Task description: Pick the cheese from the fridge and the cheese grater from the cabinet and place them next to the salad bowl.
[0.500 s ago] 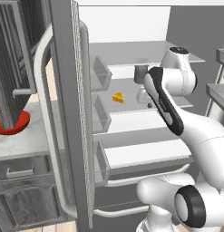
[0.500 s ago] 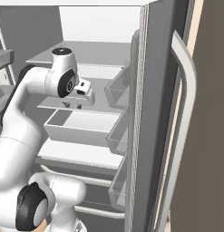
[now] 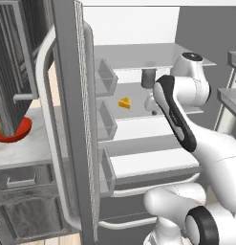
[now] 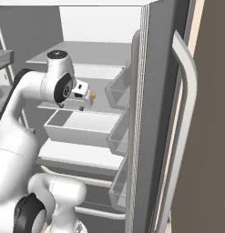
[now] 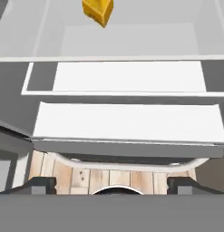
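Note:
The fridge (image 3: 67, 105) stands open with white shelves inside. The cheese (image 3: 124, 103), a small yellow-orange wedge, lies on a middle shelf; it also peeks out past the hand (image 4: 93, 95) and sits at the top edge of the hand view (image 5: 98, 10). My gripper (image 3: 150, 102) (image 4: 79, 105) hangs just right of the cheese, apart from it, pointing down over the shelves. Its fingertips (image 5: 38, 186) stand wide, open around nothing. The red salad bowl (image 3: 16, 133) shows on the counter at left, half hidden by a grey wood-grain cabinet door (image 3: 14, 62). The cheese grater is out of view.
A dark cylinder (image 3: 148, 76) stands on the shelf behind my hand. Door bins (image 3: 106, 79) line the left fridge door, more bins (image 4: 118, 93) the right one. A drawer (image 4: 77, 125) sits below the hand. Grey drawers (image 3: 24, 179) lie under the counter.
My hand has sunk slightly towards the shelf beside the cheese. The cheese and the fridge doors have not moved.

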